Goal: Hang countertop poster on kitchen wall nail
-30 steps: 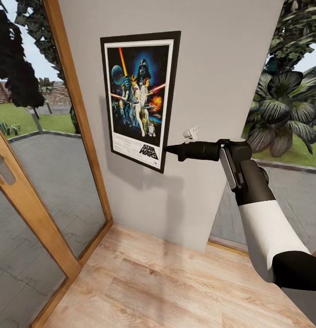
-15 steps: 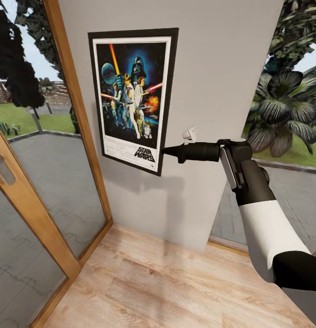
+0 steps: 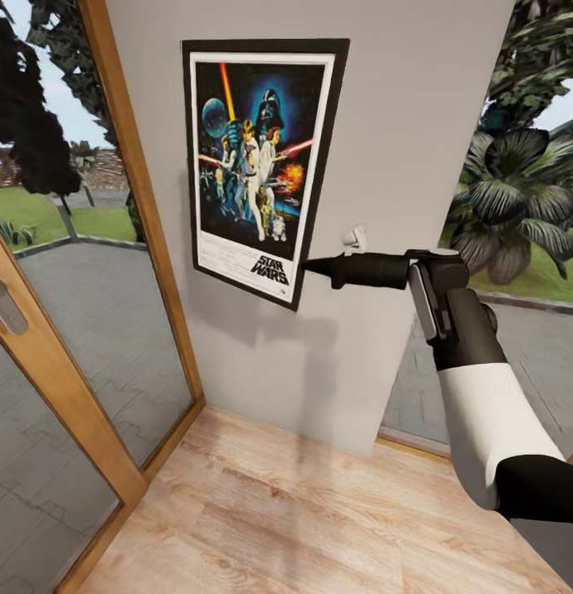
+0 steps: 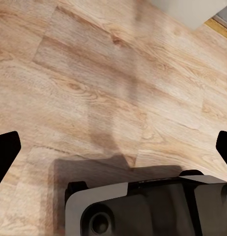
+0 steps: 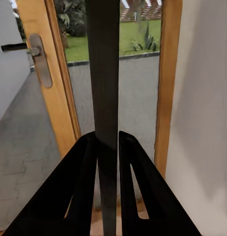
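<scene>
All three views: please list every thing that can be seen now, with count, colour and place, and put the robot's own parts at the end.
Framed Star Wars poster: one, black frame, white border, dark blue artwork; held against the wall, tilted, edge-on in the right wrist view.
Plain grey wall panel: one; behind the poster.
Small white wall hook: one; on the wall, right of the poster.
Wood-framed glass door: one, light brown; left of the wall, grey handle.
Light wooden plank floor: one; below.
Large-leaved dark green plant: one; outside, right.
Right tool: one, black; shut on the poster's lower right edge.
Left tool: one, black fingers wide apart; above the floor.
</scene>
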Robot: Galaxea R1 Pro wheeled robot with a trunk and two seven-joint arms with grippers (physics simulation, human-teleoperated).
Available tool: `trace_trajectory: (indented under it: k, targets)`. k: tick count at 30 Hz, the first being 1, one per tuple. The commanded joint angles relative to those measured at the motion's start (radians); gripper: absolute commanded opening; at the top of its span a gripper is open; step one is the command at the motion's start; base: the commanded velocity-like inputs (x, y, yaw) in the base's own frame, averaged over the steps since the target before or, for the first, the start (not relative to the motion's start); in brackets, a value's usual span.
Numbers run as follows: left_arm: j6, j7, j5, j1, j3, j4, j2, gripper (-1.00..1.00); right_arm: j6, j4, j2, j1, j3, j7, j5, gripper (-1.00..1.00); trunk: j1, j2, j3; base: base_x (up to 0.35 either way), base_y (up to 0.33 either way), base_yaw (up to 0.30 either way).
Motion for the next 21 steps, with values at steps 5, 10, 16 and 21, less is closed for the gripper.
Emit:
trace_trajectory:
  k: [5, 10, 16, 21]
  targets:
    - [0.005, -0.005, -0.005, 0.0, 0.004, -0.002, -0.001, 1.0, 0.007, 0.006, -0.001, -0.001, -0.016, -0.019, 0.0, -1.0, 0.001, -0.002, -0.002, 0.0, 0.0, 0.0]
    - [0.005, -0.005, -0.005, 0.0, 0.004, -0.002, -0.001, 1.0, -0.001, 0.009, 0.0, -0.001, -0.017, -0.048, 0.003, -1.0, 0.001, -0.002, -0.002, 0.0, 0.0, 0.0]
    - [0.005, -0.005, -0.005, 0.0, 0.004, -0.002, -0.001, 1.0, -0.007, 0.036, 0.0, -0.004, -0.019, -0.088, 0.005, -1.0, 0.001, -0.002, -0.002, 0.0, 0.0, 0.0]
    - [0.005, -0.005, -0.005, 0.0, 0.004, -0.001, -0.001, 1.0, -0.012, 0.132, -0.006, -0.062, -0.021, -0.094, 0.005, -1.0, 0.001, -0.002, -0.002, 0.0, 0.0, 0.0]
